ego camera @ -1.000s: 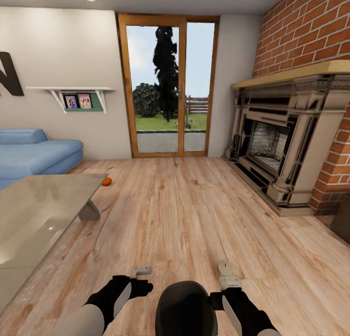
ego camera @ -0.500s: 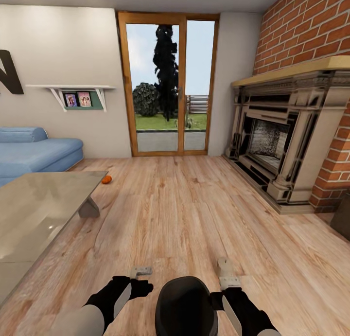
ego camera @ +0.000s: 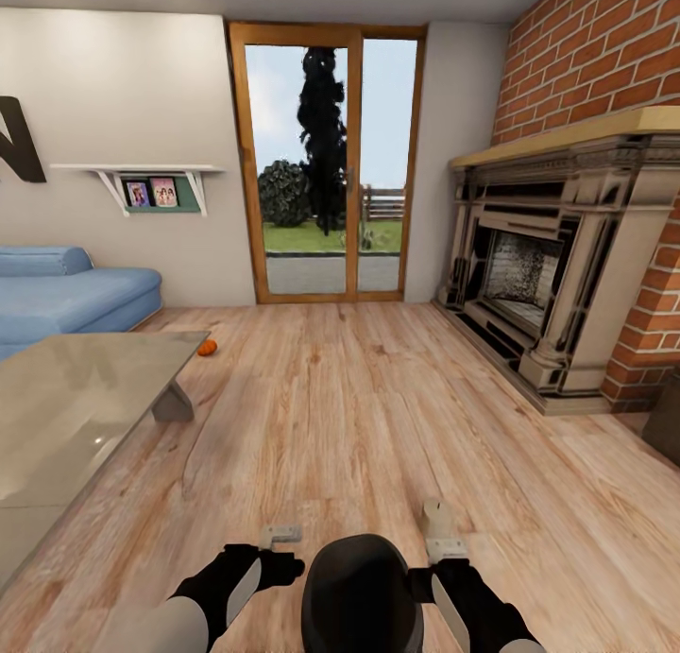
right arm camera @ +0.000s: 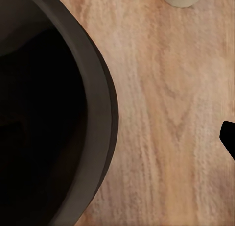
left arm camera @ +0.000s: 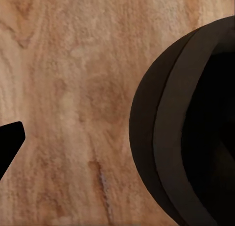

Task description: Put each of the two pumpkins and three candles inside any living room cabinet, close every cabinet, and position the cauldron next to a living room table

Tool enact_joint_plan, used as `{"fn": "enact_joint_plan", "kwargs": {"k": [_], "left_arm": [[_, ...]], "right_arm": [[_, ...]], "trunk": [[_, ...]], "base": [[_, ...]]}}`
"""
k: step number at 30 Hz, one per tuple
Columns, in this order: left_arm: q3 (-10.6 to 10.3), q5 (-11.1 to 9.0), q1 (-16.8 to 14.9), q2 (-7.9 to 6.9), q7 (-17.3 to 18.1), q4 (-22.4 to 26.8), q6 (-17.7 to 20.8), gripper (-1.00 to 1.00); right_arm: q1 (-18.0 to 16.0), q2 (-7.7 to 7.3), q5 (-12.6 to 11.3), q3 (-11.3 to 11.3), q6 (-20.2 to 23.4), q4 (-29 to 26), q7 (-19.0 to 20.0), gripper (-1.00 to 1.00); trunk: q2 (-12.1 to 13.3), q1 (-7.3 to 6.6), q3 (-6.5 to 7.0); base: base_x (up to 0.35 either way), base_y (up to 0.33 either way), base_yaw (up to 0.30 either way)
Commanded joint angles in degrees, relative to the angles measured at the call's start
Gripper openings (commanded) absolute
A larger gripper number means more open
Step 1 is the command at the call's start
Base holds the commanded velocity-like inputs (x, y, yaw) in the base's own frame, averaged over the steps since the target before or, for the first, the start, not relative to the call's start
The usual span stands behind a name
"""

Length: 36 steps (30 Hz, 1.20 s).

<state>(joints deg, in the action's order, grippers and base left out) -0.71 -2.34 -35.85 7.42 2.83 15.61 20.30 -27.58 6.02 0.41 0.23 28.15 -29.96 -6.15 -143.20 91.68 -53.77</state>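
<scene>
From the head camera, the squat matte-black round cauldron sits low in front of the robot's trunk, between the black-sleeved left gripper and right gripper, above the pale wooden plank floor. Whether the fingers touch the pot, or how far they are spread, cannot be told. One small orange ribbed pumpkin lies on the floor just beyond the far corner of the glossy greyish glass tabletop. A beige stone fireplace stands against the brick wall.

The left wrist camera shows the cauldron's dark rim over floorboards.

The right wrist camera shows the cauldron's wide mouth beside the wood.
</scene>
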Motion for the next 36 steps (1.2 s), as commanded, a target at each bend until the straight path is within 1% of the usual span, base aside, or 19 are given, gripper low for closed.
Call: {"fn": "enact_joint_plan", "kwargs": {"k": [1,3,14,15,19,20,24,25,32,36], "left_arm": [[-0.1,-0.2,0.0,0.0,0.1,0.1,0.3,1.0],[-0.1,-0.2,0.0,0.02,0.1,0.0,0.3,1.0],[-0.1,-0.2,0.0,0.13,0.1,0.0,-0.1,1.0],[-0.1,-0.2,0.0,0.13,0.1,0.0,-0.5,1.0],[-0.1,-0.2,0.0,0.13,0.1,0.0,-1.1,1.0],[-0.1,-0.2,0.0,0.13,0.1,0.0,-1.2,1.0],[-0.1,-0.2,0.0,0.13,0.1,0.0,-1.3,1.0],[-0.1,-0.2,0.0,0.13,0.1,-0.1,-1.3,1.0],[-0.1,-0.2,0.0,0.13,0.1,-0.1,-1.4,1.0],[-0.1,-0.2,0.0,0.13,0.2,-0.1,-1.4,1.0]], "right_arm": [[0.0,0.02,0.0,0.0,0.3,-0.1,-0.2,1.0],[0.0,0.03,0.0,0.0,0.3,-0.1,-0.2,1.0],[0.0,0.13,0.0,0.1,0.3,0.0,-0.2,1.0],[0.0,0.23,-0.1,0.1,0.3,0.0,-0.2,1.0],[0.0,1.47,-0.1,0.3,0.3,-0.1,-0.4,1.0],[0.0,1.85,-0.1,0.3,0.4,-0.1,-0.5,1.0],[-0.1,2.41,-0.3,0.4,0.4,-0.1,-0.6,1.0],[-0.1,2.51,-0.4,0.4,0.4,-0.1,-0.6,1.0],[-0.2,2.62,-0.5,0.3,0.4,0.0,-0.6,1.0],[-0.2,2.6,-0.4,0.3,0.4,0.0,-0.6,1.0]], "trunk": [[-0.1,0.02,-0.28],[-0.1,0.07,-0.73],[-0.1,0.07,-0.73],[-0.1,0.07,-0.73],[-0.1,0.07,-0.73],[-0.1,0.1,-0.95],[-0.1,0.2,-1.84],[-0.1,0.2,-1.84],[-0.1,0.2,-1.84],[-0.2,0.3,-2.72]], "base": [[0.0,0.0,0.0],[0.0,0.0,0.0],[0.0,0.0,0.0],[0.0,0.0,0.0],[0.0,0.0,0.0],[0.0,0.0,0.0],[0.0,0.0,0.0],[0.0,0.0,0.0],[0.0,0.0,0.0],[0.0,0.0,0.0]]}}
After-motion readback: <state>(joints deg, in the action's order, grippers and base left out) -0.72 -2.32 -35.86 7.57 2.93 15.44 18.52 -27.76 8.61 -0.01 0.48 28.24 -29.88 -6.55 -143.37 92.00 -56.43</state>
